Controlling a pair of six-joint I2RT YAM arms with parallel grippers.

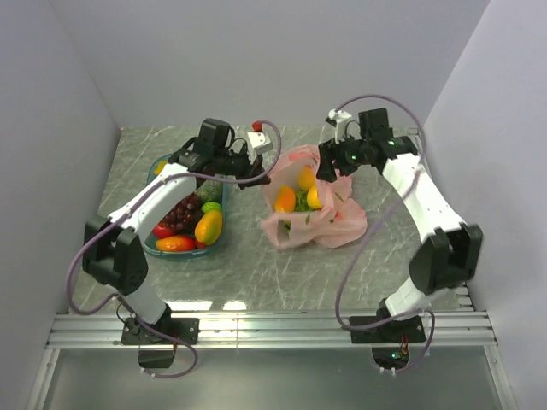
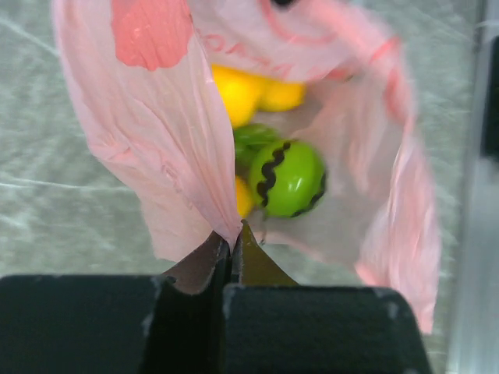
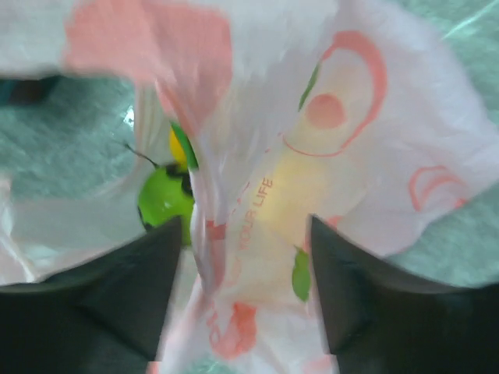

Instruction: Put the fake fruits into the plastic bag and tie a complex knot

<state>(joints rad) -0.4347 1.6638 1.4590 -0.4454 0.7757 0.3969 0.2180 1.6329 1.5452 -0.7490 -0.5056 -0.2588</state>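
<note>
A thin pink plastic bag (image 1: 320, 224) lies crumpled near the middle of a grey marbled table (image 1: 256, 282), with its mouth open. Three yellow-orange fruits (image 1: 285, 199) sit inside it. The left wrist view looks into the mouth and shows a small green watermelon (image 2: 287, 178) marked with wavy black stripes, lying beside the yellow pieces.

At the bag's left rim, the left gripper (image 2: 231, 248) has its fingers pressed together on a fold of pink plastic, and the rim is pulled up toward it. At the right rim, the right gripper (image 3: 243, 227) has its fingers wide apart. A printed fold of the bag hangs loosely between them, not pinched. The green watermelon shows past that fold, deeper in the bag.

To the left of the bag stands a clear teal tray (image 1: 155, 171), with the left arm reaching across above it. The tray holds purple grapes (image 1: 178, 213), a mango (image 1: 208, 226), a red-orange piece (image 1: 175, 243) and something green (image 1: 210, 206).
</note>
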